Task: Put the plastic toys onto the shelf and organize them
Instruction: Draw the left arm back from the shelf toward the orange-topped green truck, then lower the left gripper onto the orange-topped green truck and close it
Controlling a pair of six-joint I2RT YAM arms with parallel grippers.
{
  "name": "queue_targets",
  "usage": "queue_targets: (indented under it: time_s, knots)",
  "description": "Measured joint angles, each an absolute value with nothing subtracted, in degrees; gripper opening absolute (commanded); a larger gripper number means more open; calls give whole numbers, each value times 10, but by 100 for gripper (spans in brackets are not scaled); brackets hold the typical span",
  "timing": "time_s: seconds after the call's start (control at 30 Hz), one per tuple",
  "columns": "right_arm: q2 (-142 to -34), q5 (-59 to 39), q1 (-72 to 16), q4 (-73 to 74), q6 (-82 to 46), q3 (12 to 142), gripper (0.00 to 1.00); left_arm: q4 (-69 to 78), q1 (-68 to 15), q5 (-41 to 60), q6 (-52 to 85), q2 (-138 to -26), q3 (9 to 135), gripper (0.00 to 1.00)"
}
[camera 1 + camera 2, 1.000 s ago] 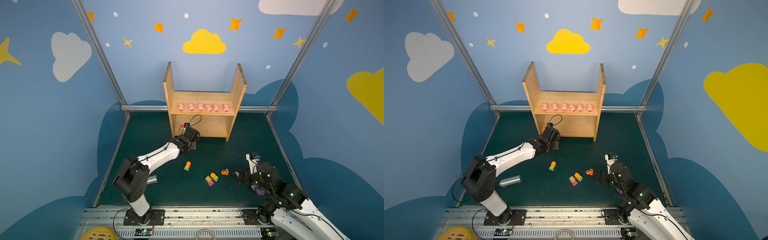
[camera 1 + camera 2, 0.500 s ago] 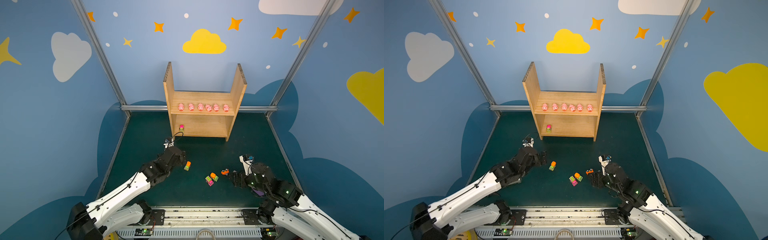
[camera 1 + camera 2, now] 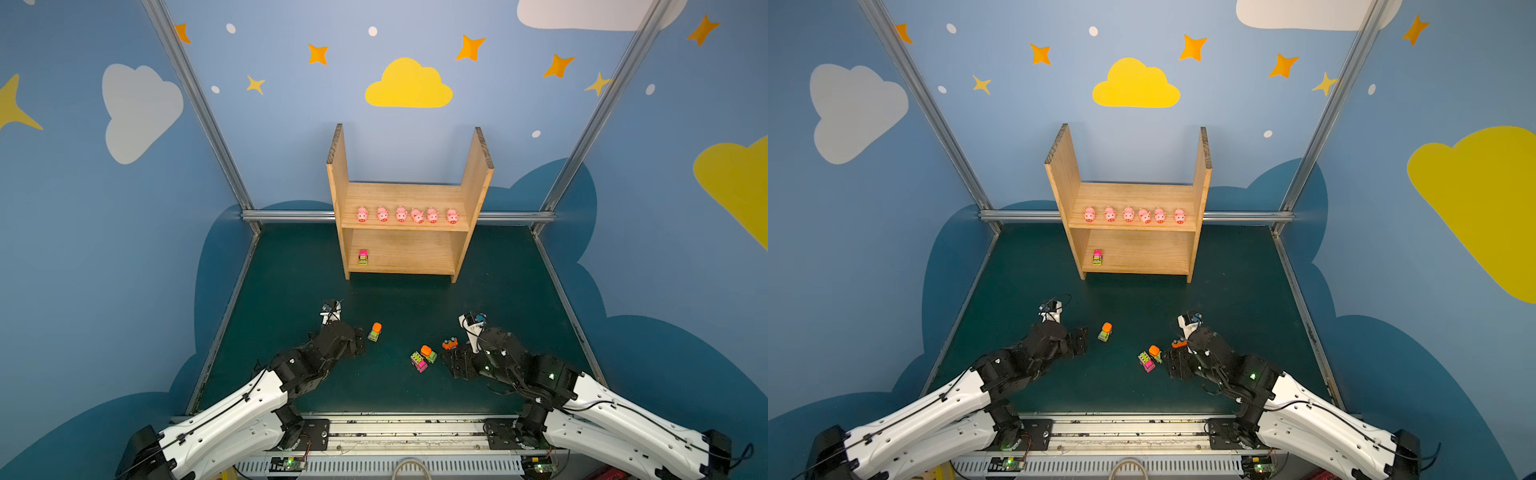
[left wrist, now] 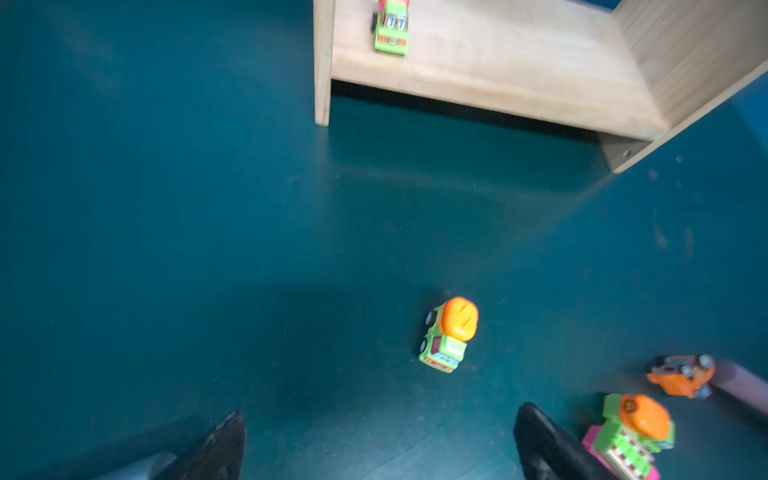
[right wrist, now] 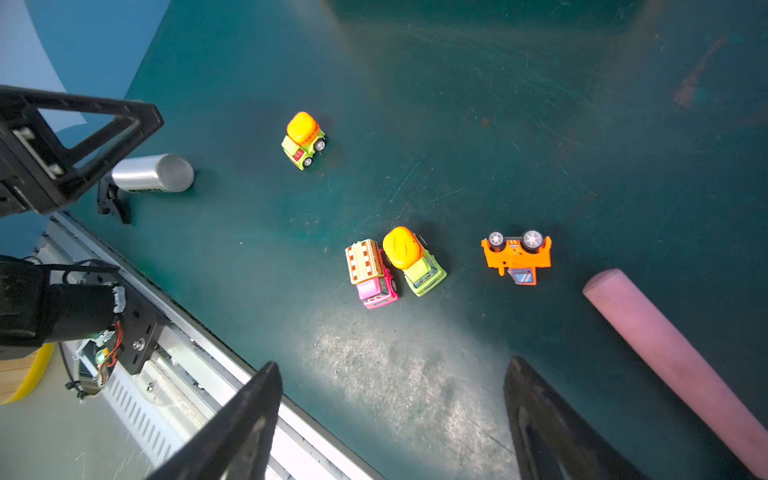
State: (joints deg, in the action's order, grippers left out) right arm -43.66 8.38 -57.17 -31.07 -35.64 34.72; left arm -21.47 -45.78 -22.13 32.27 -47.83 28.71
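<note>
Along the left edge the matte dark-teal tabletop (image 3: 291,291) lies bare, giving wide room up to the far left corner. The left end effector (image 3: 1080,341) hovers low toward the front left, its black jaws spread wide and holding nothing. A smooth silver metal cylinder (image 5: 153,172) lies on its side near the front edge, beside that arm. Just right of the jaws stands a lime-green toy mixer truck with an orange drum (image 3: 375,332), clear on all sides. At the middle of the far edge stands the light pine shelf (image 3: 473,174): a pink-and-lime toy vehicle (image 3: 363,257) sits at the left end of the lower board, the rest of that board free, and six glossy pink pigs (image 3: 401,213) line the front of the upper board. Front of centre, a pink toy truck with a striped bed (image 3: 418,361) touches a second lime mixer truck (image 3: 428,353). An orange toy vehicle (image 3: 449,343) lies tipped off its wheels nearby. The right end effector (image 5: 392,365) hangs wide open and empty; a round pink handle (image 5: 673,361) lies just beside it.
</note>
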Motion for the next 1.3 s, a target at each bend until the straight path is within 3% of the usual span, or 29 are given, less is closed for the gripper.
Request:
queue_targets:
  time_s: [0.33,0.57,0.77,1.0,1.3]
  knots:
    - [-492,80,-576,-264,-361,347,83,-128,-458,-213,290,-510,227,100]
    - [-486,79,-575,-253,-359,347,83,-51,-460,-202,277,-609,227,99]
    - [-442,61,-574,-256,-359,347,83,12,-466,-200,260,-735,238,93]
    - [-355,52,-564,-283,-358,333,83,51,-466,-202,235,-869,321,78]
    - [-273,42,-507,-363,-348,324,83,60,-473,-209,232,-939,382,76]
